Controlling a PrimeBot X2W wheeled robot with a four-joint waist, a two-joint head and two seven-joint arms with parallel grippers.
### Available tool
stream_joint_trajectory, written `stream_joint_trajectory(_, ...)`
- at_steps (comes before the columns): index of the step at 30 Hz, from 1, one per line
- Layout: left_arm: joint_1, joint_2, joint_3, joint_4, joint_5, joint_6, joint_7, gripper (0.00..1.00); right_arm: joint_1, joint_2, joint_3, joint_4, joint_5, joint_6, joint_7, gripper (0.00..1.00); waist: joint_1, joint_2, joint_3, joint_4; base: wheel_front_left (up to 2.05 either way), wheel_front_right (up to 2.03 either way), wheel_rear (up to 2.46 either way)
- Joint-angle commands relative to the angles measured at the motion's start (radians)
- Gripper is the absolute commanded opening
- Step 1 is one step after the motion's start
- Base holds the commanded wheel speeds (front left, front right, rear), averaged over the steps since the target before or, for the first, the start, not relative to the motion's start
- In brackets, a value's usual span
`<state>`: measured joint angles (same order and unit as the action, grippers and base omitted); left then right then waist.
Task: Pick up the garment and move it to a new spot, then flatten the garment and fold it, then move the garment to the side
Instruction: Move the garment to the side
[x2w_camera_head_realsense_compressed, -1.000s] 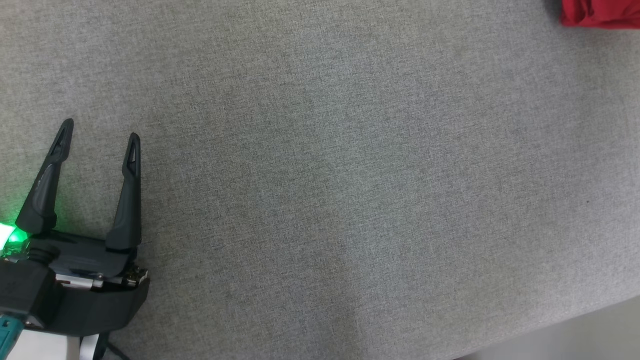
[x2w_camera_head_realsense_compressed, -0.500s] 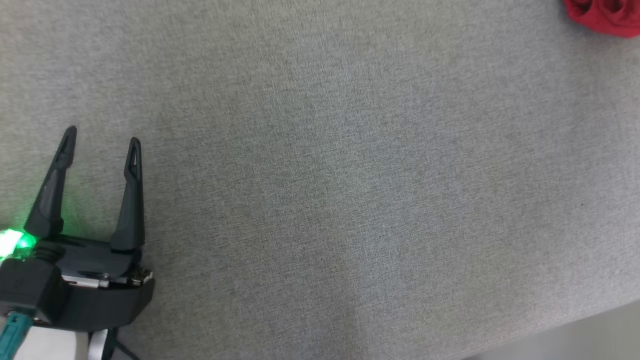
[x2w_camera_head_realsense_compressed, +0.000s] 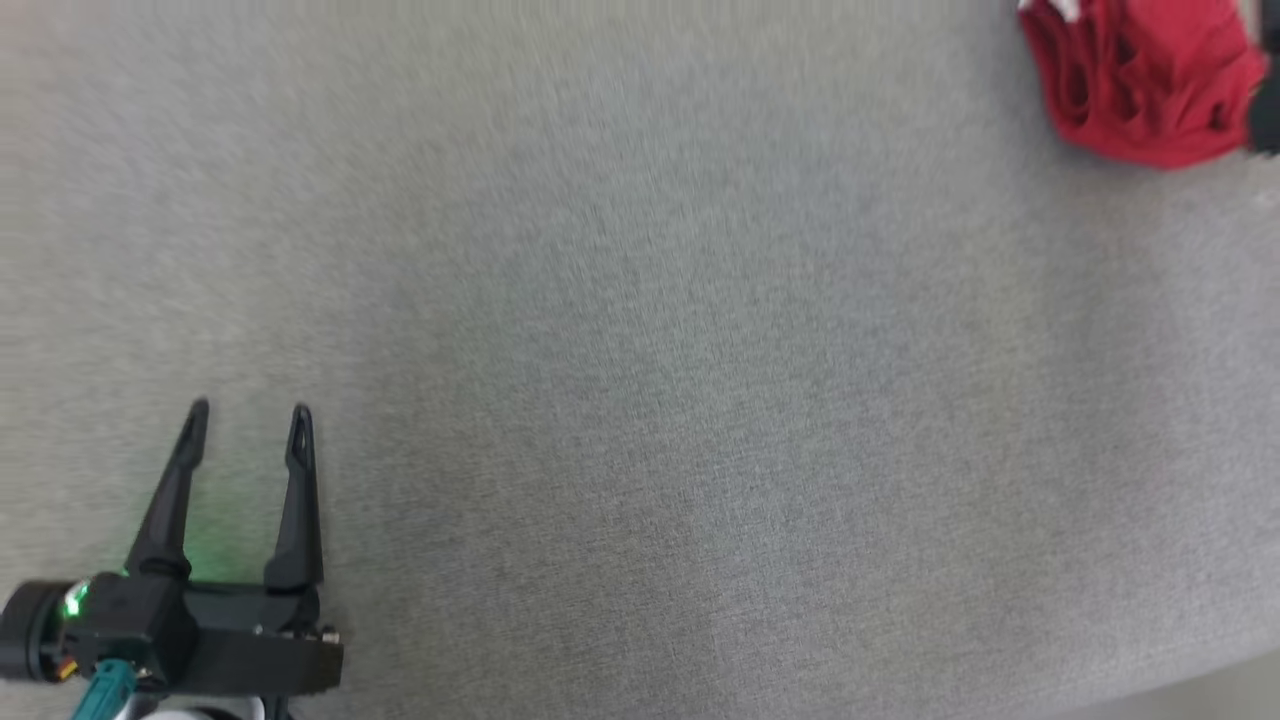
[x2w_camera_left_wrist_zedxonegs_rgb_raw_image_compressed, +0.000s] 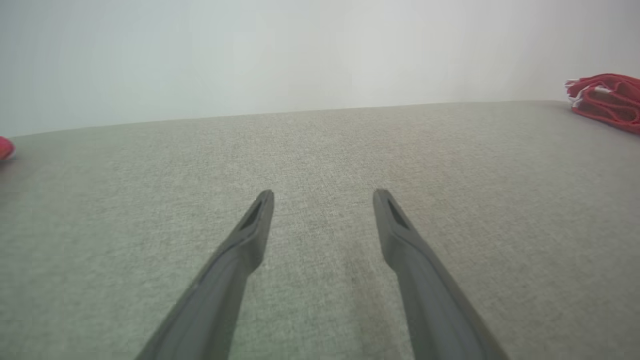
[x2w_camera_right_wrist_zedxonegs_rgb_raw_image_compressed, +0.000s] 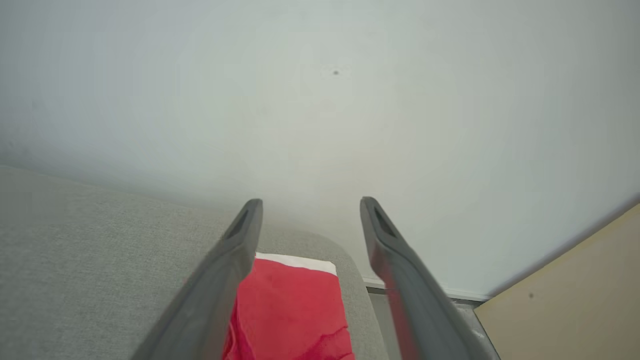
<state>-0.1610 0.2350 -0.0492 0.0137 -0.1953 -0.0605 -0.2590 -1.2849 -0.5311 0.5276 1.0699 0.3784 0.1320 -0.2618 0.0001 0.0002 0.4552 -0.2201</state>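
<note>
Fingers of the left end effector (x2w_camera_head_realsense_compressed: 249, 408) stand apart over bare grey worktop (x2w_camera_head_realsense_compressed: 640, 400) at the near left. They hold nothing, probably parked clear of the work. Far right, the red garment (x2w_camera_head_realsense_compressed: 1140, 90) lies folded at the worktop's corner. The right end effector (x2w_camera_right_wrist_zedxonegs_rgb_raw_image_compressed: 311, 201) is well up and moving away from it, fingers spread and gripping nothing. That suits a garment set aside, so the task looks nearly done.

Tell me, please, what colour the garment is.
The garment is red with a white edge, clearest in the right wrist view.
</note>
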Motion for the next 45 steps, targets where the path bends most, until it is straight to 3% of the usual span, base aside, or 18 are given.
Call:
stream_joint_trajectory(1,0.025,-0.01,0.007,0.015,-0.016,0.005,-0.006,1.0,0.078,0.009,-0.036,-0.05,0.005,-0.003,-0.003,1.0,-0.0001,-0.0002,-0.107,0.035,0.0,0.0,0.0)
stream_joint_trajectory(15,0.117,-0.085,0.041,0.051,-0.02,-0.002,-0.006,1.0,0.582,0.115,-0.332,-0.449,-0.091,-0.003,-0.002,1.0,-0.0001,-0.0002,-0.277,0.105,0.0,0.0,0.0)
stream_joint_trajectory(22,0.142,-0.114,0.054,0.068,-0.008,-0.018,-0.007,1.0,0.83,0.218,-0.473,-0.619,-0.142,-0.003,-0.001,1.0,-0.0001,-0.0002,-0.313,0.14,0.0,0.0,0.0)
stream_joint_trajectory(32,0.155,-0.132,0.07,0.108,0.004,-0.032,-0.007,1.0,1.082,0.339,-0.539,-0.812,-0.2,-0.003,0.03,1.0,-0.0001,-0.0002,-0.353,0.159,0.0,0.0,0.0)
stream_joint_trajectory(45,0.188,-0.139,0.101,0.147,0.04,-0.024,-0.007,1.0,1.327,0.438,-0.562,-0.934,-0.224,-0.003,0.015,1.0,-0.0001,-0.0002,-0.454,0.206,0.0,0.0,0.0)
